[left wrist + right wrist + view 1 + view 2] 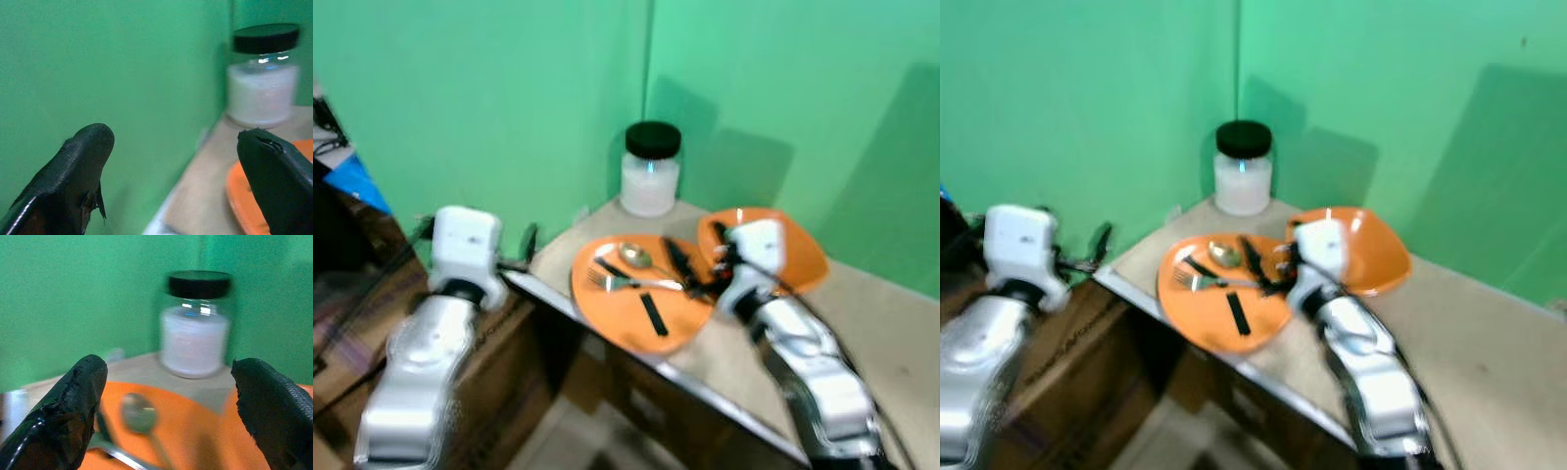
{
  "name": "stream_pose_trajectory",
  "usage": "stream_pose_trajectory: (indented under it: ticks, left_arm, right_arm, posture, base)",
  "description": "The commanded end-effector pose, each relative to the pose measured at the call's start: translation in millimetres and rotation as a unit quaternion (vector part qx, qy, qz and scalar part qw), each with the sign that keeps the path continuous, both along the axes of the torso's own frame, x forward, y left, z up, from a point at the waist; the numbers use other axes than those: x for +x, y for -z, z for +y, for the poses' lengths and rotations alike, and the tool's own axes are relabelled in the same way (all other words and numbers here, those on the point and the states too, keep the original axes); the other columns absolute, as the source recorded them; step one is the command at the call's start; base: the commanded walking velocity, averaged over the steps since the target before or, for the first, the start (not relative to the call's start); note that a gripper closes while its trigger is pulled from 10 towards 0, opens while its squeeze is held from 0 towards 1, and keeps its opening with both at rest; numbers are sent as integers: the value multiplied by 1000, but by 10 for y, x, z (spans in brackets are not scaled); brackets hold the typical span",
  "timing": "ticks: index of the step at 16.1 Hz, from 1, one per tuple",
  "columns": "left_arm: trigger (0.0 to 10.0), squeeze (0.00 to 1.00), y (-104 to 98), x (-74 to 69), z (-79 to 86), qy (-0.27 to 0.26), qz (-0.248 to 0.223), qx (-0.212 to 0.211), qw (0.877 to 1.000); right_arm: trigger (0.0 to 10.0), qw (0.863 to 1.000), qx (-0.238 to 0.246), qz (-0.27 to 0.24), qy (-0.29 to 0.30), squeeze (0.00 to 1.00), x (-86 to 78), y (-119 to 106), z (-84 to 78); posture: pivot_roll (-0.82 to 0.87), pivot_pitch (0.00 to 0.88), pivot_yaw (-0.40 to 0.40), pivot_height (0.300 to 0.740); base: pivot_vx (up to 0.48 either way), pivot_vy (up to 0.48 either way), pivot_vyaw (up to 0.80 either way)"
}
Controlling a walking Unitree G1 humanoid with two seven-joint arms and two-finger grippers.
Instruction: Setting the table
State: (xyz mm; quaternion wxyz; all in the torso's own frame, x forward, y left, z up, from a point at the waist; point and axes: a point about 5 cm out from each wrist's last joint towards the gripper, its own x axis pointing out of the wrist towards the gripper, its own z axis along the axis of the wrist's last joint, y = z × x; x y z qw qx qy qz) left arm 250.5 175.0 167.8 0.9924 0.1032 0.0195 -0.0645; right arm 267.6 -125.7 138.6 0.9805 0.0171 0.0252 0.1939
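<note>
Gleaming spoon [139,413] on orange plate [617,304]

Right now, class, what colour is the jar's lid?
Black; the jar's lid shows best in the right wrist view.

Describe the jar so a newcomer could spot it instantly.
Find the corner of the green wall where the table ends. The jar stands upright there, behind an orange plate and an orange bowl: clear glass, white contents, black lid, the only tall thing.
</note>
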Motion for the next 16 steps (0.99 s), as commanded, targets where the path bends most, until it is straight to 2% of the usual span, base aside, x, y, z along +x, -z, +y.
stream_pose_trajectory:
  ticks: [1,3,5,8,9,10,11,13,16]
  left_arm:
    - [10000,1000,-42,-6,62,-9,-8,11,1000]
    - [10000,1000,-50,-16,59,4,-6,20,1000]
    - [10000,1000,-52,-20,59,16,-4,25,1000]
    - [10000,1000,-66,-33,6,58,-2,26,998]
    - [10000,1000,-59,-56,-34,79,2,26,997]
    - [10000,1000,-40,-86,-83,103,12,29,994]
    - [10000,1000,-12,-125,-138,126,23,30,991]
    - [10000,992,15,-157,-164,140,33,34,989]
    - [10000,992,97,-231,-183,176,66,42,981]
  right_arm:
    - [10000,1000,9,-17,-6,0,18,-81,19]
    - [10000,996,-19,-50,-77,0,8,-196,-3]
    - [10000,991,-27,-49,-125,0,35,-274,-19]
    - [10000,986,-31,-38,-158,0,139,-349,-23]
    - [10000,983,-32,-23,-177,431,160,-342,-15]
    - [10000,979,-56,2,-195,1000,202,-304,-30]
    - [10000,970,-79,43,-227,1000,238,-252,-62]
    - [10000,960,-101,81,-249,1000,240,-204,-100]
    - [10000,953,-126,120,-249,984,295,-147,-90]
  posture:
    - [24,0,-5,740]
    - [26,0,-6,740]
    - [23,0,-5,740]
    - [24,0,-10,740]
    - [23,0,-11,740]
    - [24,0,-15,740]
    - [24,0,-21,740]
    - [24,0,-24,740]
    - [20,2,-29,740]
  base:
    - [334,0,0]
    - [330,0,0]
    - [0,0,0]
    - [0,0,0]
    - [0,0,0]
    - [0,0,0]
    - [0,0,0]
    - [0,0,0]
    - [0,0,0]
